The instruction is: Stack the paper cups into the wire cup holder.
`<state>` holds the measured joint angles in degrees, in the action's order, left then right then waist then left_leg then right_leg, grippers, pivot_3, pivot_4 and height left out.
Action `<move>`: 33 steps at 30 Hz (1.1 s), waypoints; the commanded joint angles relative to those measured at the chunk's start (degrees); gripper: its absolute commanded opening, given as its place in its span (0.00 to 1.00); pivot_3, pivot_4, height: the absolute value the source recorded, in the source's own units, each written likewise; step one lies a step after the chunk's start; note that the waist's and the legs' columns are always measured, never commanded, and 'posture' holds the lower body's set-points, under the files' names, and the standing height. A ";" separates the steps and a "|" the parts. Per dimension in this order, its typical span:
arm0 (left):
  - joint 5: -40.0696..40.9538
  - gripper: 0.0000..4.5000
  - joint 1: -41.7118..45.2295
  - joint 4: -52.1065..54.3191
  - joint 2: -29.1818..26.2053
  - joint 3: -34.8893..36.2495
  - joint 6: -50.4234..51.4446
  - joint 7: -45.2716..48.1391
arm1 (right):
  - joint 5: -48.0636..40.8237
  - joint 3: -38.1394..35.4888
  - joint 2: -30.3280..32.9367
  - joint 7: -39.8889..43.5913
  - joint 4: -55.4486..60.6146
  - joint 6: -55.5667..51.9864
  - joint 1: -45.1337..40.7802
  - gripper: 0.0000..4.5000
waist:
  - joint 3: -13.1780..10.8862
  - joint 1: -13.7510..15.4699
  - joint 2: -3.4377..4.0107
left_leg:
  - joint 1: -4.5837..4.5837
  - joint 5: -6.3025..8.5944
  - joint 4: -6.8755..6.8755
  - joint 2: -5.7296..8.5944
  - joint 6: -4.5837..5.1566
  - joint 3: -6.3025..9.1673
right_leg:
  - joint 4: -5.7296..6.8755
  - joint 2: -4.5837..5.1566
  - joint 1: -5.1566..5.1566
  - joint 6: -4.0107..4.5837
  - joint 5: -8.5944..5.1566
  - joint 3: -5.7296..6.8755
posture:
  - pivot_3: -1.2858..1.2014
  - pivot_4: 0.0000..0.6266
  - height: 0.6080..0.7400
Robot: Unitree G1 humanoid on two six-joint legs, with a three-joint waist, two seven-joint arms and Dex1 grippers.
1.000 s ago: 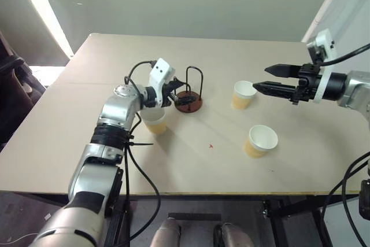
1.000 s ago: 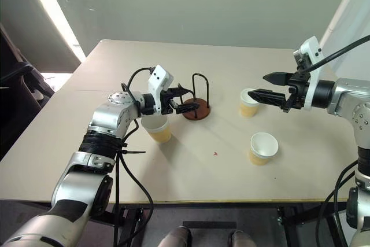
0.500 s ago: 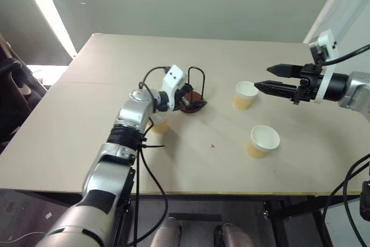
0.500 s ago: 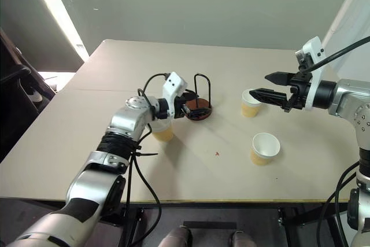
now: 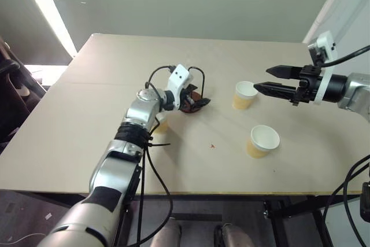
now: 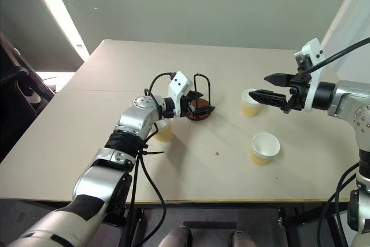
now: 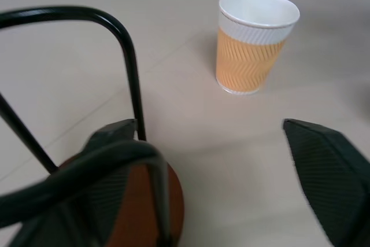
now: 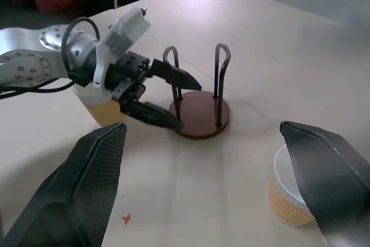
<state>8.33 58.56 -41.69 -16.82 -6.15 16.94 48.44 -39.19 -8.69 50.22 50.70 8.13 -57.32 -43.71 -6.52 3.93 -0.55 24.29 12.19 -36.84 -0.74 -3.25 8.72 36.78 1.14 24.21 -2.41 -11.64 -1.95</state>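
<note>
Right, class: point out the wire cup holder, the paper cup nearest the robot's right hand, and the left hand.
wire cup holder (image 8: 199, 121): right wrist view, on its reddish-brown base.
paper cup by the right hand (image 5: 243, 95): left eye view, on its tan side wall.
left hand (image 8: 167, 99): right wrist view, midway between its fingertips.

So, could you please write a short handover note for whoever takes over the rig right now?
Left end effector: open at the wire cup holder, one finger by its base, nothing held.
Right end effector: open, empty, poised above the far cup.
Cups: one behind the left arm, one near the table's front edge on the right; all upright.
Done: nothing stacked, holder empty.
Left: put all three cups into the holder.
</note>
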 commanded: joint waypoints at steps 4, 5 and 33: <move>1.19 0.37 2.00 1.54 -0.48 2.02 -0.64 2.00 | -0.80 -2.50 0.98 -0.23 1.20 0.67 -0.62 0.99 | 0.00 0.00 0.00 | 0.03 0.00 -0.08 0.01 0.00 -0.03 | 0.00 0.00 0.00 -0.03 -0.01 -0.03 | 0.52 0.24 1.00; 1.50 0.29 2.12 1.74 -0.62 2.19 -0.49 2.70 | -0.81 -2.55 0.97 -0.26 1.23 0.69 -0.59 0.99 | 0.00 0.00 0.00 | 0.04 0.01 -0.10 0.00 0.01 -0.03 | 0.00 0.00 0.00 -0.03 -0.01 -0.03 | 0.52 0.24 1.00; 13.94 0.01 -8.07 36.39 -14.25 -7.63 16.68 37.55 | -12.61 -5.63 17.42 10.27 14.52 -6.94 9.07 0.99 | 0.00 0.03 0.00 | 0.23 0.24 -0.24 0.06 0.29 -0.13 | -0.10 0.04 0.03 -0.32 -0.17 -0.26 | 0.52 0.24 1.00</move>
<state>21.00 50.77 -7.94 -30.71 -13.51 33.21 84.86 -50.54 -11.84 66.37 60.78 21.66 -64.32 -34.35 -6.52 3.96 -0.54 24.50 12.44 -37.07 -0.67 -2.96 8.58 36.69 1.18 24.24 -2.75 -11.81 -2.24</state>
